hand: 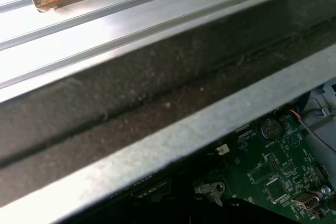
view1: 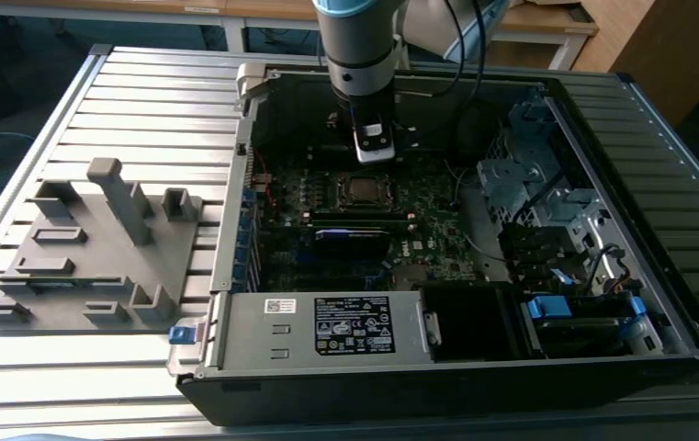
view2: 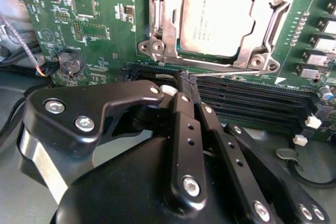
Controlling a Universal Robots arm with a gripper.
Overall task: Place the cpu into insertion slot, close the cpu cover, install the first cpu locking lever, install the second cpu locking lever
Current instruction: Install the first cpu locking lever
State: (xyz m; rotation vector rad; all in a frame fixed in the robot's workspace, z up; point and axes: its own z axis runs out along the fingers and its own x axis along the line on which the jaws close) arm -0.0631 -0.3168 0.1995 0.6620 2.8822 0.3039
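Two fingers [view2: 178, 129] on the hand [view2: 187, 81] are pressed together, no gap at the tips. The tips sit right on the hooked end of a thin wire lever [view2: 236, 73], which runs along the socket edge nearest the hand. I honestly can't tell if the hook is pinched between them or just being pushed. Closing up makes sense either way, since a narrow tip fits the tight strip between the socket and the memory slots [view2: 252, 103] without snagging.

The cpu [view2: 216, 17] lies flat in the socket, silver top up. The cover [view2: 169, 30] is down over it, its frame lying all round and the chip showing through the window. So I'd say the first two steps are done and the work is at the lever stage. Which of the two levers this is, I can't say.

Further out there's the green board [view2: 94, 40] with its coin battery [view2: 70, 62]. In the exterior view the arm [view1: 355, 46] drops straight down into the open case [view1: 643, 303], probably because the walls leave no other way in. The case lies on its side on a slatted tabletop [view1: 140, 92], and a grey fixture [view1: 92, 257] sits beside it on the exterior view's left.
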